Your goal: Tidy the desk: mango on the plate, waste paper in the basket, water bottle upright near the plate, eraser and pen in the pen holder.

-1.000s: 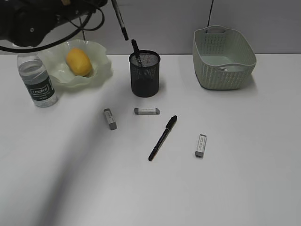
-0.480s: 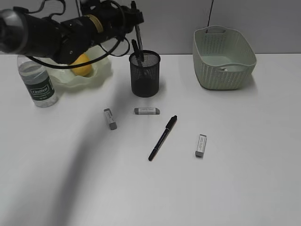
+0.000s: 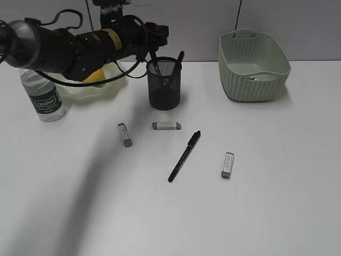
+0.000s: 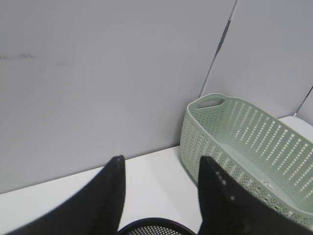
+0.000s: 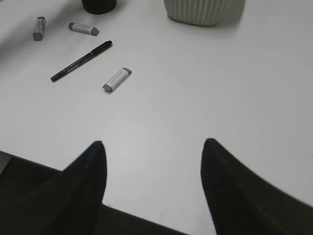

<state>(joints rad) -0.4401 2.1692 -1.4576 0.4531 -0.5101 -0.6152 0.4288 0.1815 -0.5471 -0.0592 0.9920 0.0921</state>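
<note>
Left gripper (image 4: 161,193): jaws parted, nothing between them; through the gap shows bare desk (image 4: 151,171) and the top rim of the pen holder (image 4: 151,226) at the bottom edge of the left wrist frame. In the exterior view this arm reaches in from the upper left, its tip (image 3: 159,33) just above and left of the pen holder (image 3: 164,85), which stands upper centre with dark pens (image 3: 177,60) sticking out of it.

Right gripper (image 5: 151,181): jaws spread wide, empty, hanging over bare desk at the bottom of the right wrist frame. Not seen in the exterior view.

Loose on the desk (image 3: 266,202), mid-frame:
- one black pen (image 3: 184,156), lying at a slant
- three grey erasers: one (image 3: 124,134) left of centre, one (image 3: 166,126) just below the pen holder, one (image 3: 227,165) right of the pen

Basket (image 3: 253,65) upper right, a small pale scrap inside it; too small to identify.

Water bottle (image 3: 42,95) upright at far left, just beside the plate (image 3: 80,89). Mango (image 3: 95,77) on the plate, mostly hidden behind the arm.
</note>
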